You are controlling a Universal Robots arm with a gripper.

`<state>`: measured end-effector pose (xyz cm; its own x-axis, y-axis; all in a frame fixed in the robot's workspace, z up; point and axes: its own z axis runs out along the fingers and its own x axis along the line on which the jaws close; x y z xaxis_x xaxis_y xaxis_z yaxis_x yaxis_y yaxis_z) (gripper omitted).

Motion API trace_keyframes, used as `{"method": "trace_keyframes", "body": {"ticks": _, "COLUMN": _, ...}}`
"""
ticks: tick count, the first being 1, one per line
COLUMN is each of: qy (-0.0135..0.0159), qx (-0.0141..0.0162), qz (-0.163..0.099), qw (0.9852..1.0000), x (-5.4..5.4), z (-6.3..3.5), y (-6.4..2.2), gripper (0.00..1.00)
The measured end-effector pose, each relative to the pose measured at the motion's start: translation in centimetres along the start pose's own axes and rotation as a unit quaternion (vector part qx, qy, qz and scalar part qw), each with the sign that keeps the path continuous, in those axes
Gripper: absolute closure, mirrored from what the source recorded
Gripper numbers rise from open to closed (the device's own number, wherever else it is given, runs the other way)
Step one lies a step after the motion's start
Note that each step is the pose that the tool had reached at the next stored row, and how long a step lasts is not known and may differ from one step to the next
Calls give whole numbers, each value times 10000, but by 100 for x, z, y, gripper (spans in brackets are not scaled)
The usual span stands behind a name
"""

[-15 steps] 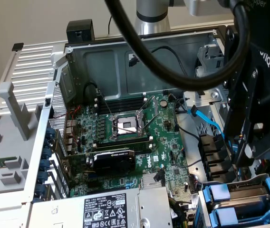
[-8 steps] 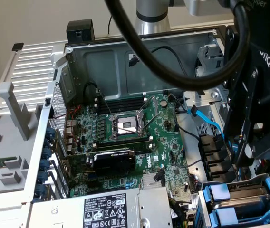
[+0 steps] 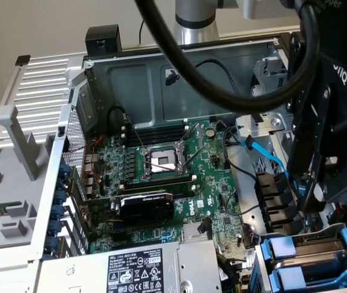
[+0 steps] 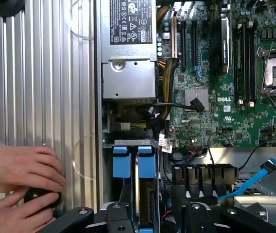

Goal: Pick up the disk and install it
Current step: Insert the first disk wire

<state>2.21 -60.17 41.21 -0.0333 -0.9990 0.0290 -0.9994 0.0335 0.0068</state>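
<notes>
Hovering near the disk — end effector; hands at tabletop

Plain beige wall, soft light

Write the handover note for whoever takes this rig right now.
Claw: hangs right over the drive bay at the exterior view's right; its grip cannot be told.
Disk: two blue carriers sit side by side in the bay under the claw. Which one holds the job's disk cannot be told.
Done: claw brought to the bay.
Left: install not confirmed, as seating is not visible.
Note: a person's hands rest on the ribbed tabletop beside the bay.
</notes>
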Motion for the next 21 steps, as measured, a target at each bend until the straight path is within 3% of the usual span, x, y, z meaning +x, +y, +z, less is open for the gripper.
{"method": "trace_keyframes", "body": {"ticks": 5, "qy": -1, "qx": 34, "qz": 28, "qw": 10000, "x": -57, "z": -2, "y": -25, "gripper": 55}}
{"method": "trace_keyframes", "body": {"ticks": 15, "qy": -1, "qx": 41, "qz": 69, "qw": 10000, "x": -121, "z": -4, "y": -170, "gripper": 55}}
{"method": "trace_keyframes", "body": {"ticks": 21, "qy": -12, "qx": 65, "qz": 150, "qw": 9999, "x": -135, "z": 0, "y": -212, "gripper": 55}}
